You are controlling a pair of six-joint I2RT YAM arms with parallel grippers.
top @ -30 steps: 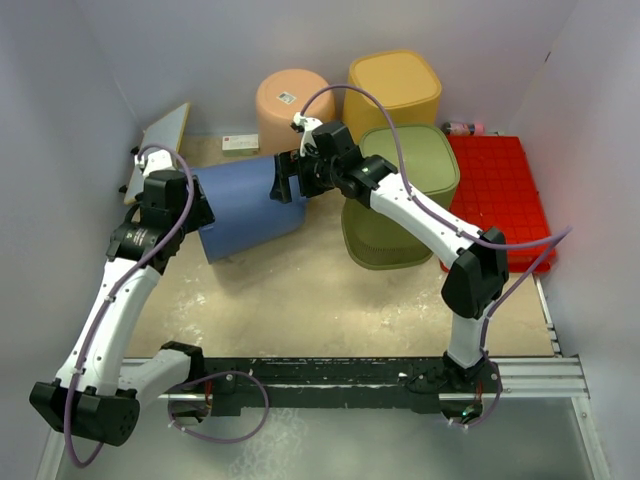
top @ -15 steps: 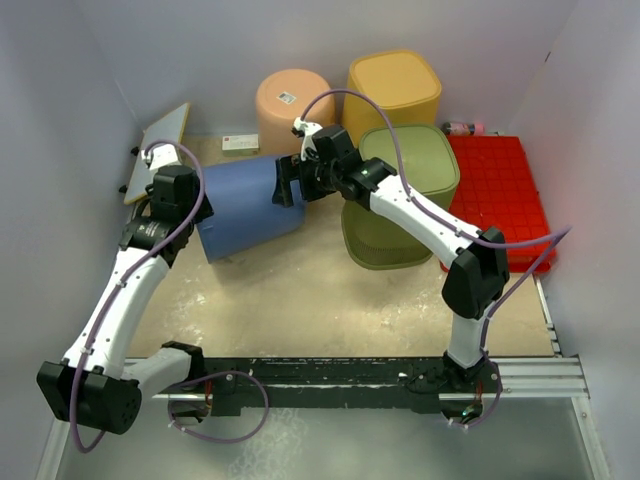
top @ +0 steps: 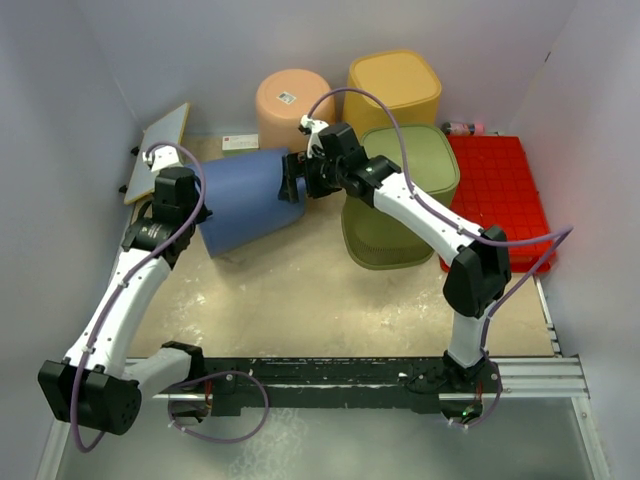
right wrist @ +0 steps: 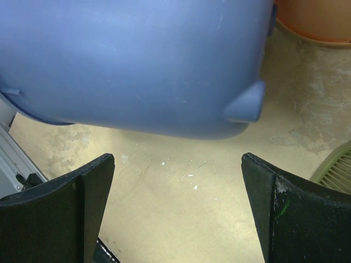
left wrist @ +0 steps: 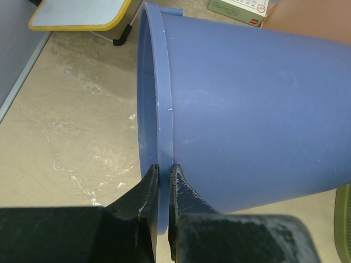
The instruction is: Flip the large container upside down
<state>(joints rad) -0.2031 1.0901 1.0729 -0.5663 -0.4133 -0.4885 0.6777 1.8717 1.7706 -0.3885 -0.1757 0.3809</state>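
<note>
The large container [top: 245,200] is a blue bucket lying on its side, mouth toward the left, base toward the right. My left gripper [top: 193,215] is shut on its rim. In the left wrist view the rim [left wrist: 164,98] runs up from between the two fingers of that gripper [left wrist: 163,167], one inside the mouth and one outside. My right gripper [top: 293,180] is open at the base end. In the right wrist view the blue wall [right wrist: 137,60] lies just beyond the open gripper [right wrist: 178,159], and only bare floor shows between the fingers.
A peach container [top: 295,100] and a yellow one [top: 393,88] stand at the back. A green container [top: 400,195] stands right of the blue one, with a red tray [top: 497,195] beyond. A board [top: 160,135] leans at the left wall, a small box [top: 240,143] near it.
My left gripper has closed onto the blue container's rim. The container's base end has hardly moved, and neither has the right gripper.
</note>
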